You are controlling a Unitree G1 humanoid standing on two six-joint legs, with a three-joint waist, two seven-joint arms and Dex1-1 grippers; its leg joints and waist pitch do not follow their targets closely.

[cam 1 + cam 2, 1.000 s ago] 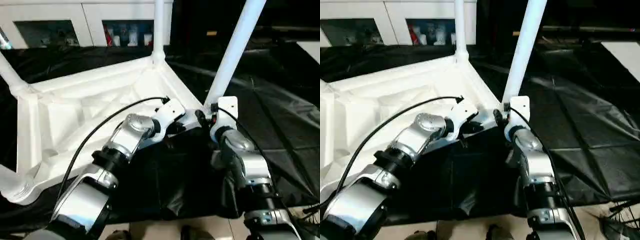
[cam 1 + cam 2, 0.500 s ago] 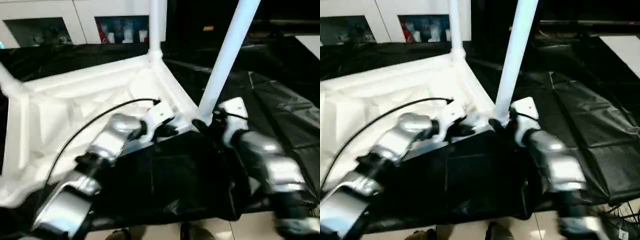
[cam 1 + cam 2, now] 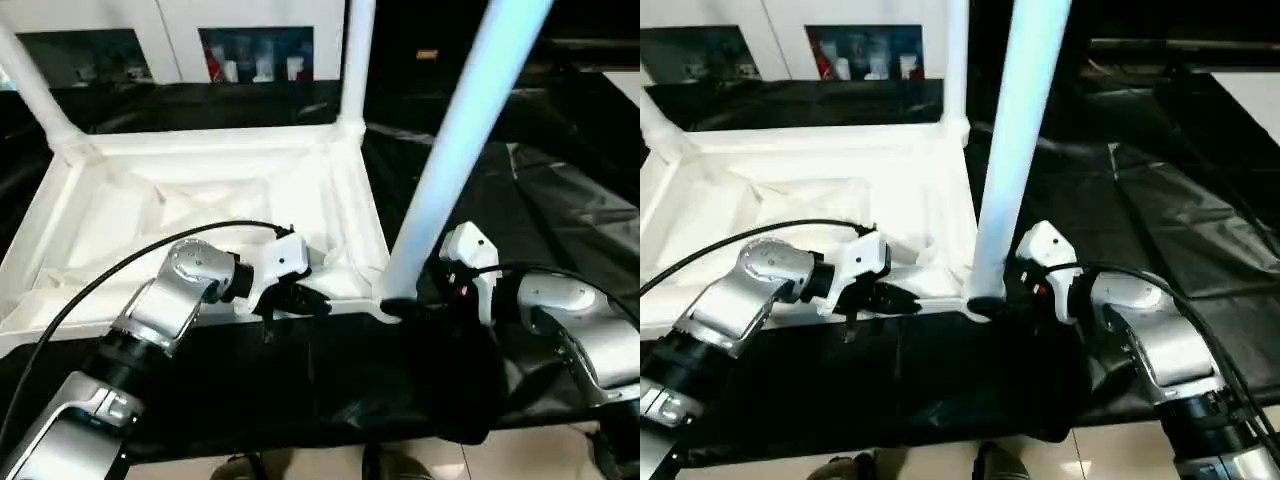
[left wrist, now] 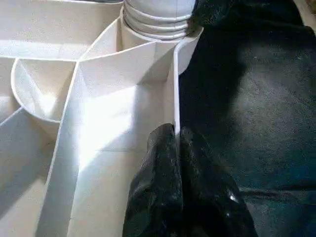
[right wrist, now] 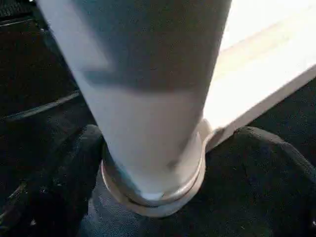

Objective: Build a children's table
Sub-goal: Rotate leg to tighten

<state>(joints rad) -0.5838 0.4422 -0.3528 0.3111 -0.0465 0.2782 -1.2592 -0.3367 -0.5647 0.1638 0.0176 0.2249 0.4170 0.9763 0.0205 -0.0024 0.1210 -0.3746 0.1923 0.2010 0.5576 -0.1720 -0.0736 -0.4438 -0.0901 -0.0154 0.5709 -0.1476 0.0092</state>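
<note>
The children's table top (image 3: 210,142) lies upside down on black cloth, ribbed side up. Three white legs stand in its corner sockets: a near right one (image 3: 450,170), a far right one (image 3: 357,50) and a far left one (image 3: 30,85). My left gripper (image 3: 315,300) is shut, its tips (image 4: 176,136) pinching the thin near rim wall beside the near right socket (image 4: 158,22). My right gripper (image 3: 415,305) is open around the base of the near right leg (image 5: 148,98), one finger (image 5: 59,187) on each side of it.
Black cloth (image 3: 560,180) covers the surface around and in front of the top. White cabinets (image 3: 180,30) with open shelves stand at the back. A flat white panel (image 3: 1258,95) shows at the far right edge. A black cable (image 3: 120,275) arcs over my left forearm.
My right gripper's fingers have spread apart around the near right leg's base. The table top has shifted and turned, while the cabinets behind stay nearly in place. The left gripper stays shut at the rim.
</note>
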